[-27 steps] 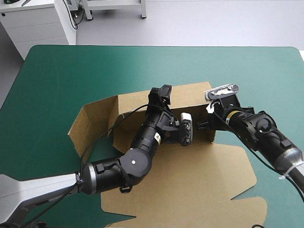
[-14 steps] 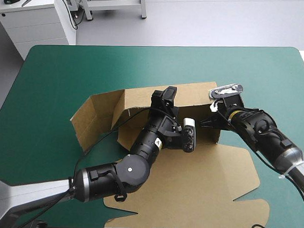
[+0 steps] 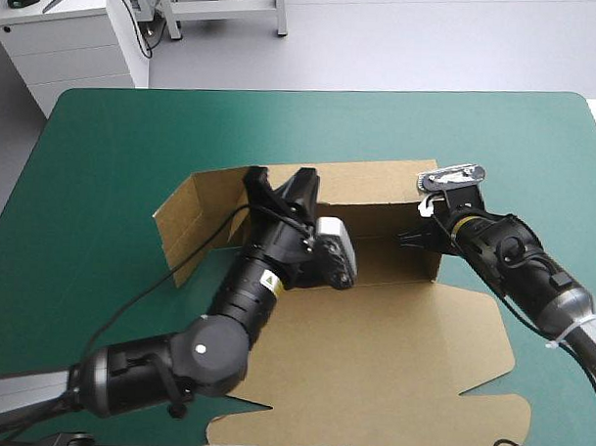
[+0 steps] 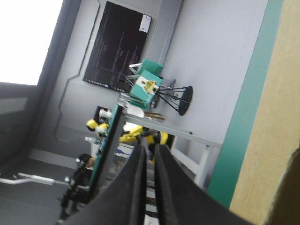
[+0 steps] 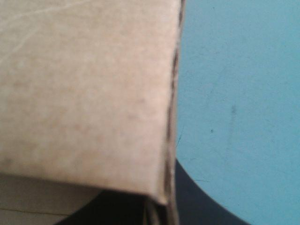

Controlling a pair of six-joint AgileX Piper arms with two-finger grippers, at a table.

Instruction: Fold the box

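The brown box (image 3: 372, 333) lies partly formed in the middle of the table, lid flat toward the near edge. Its back wall (image 3: 368, 191) is raised and a side flap (image 3: 195, 224) angles out at the left. My left gripper (image 3: 280, 186) points up at the back wall's left end, fingers shut. In the left wrist view the left gripper (image 4: 150, 161) has only the room between its fingers, with brown board (image 4: 267, 140) beside it. My right gripper (image 3: 422, 235) is shut on the wall's right end; the board (image 5: 84, 93) fills the left part of its view, a black finger (image 5: 201, 206) showing under the corner.
The teal-green cover (image 3: 104, 158) surrounds the box on all sides. The left forearm (image 3: 246, 299) lies across the box's floor and lid. The table's far edge (image 3: 312, 88) is well beyond the box.
My left gripper has swung left along the back wall, turned upward and closed its fingers. The box has shifted slightly right, with its left flap opening outward. The right gripper kept its hold.
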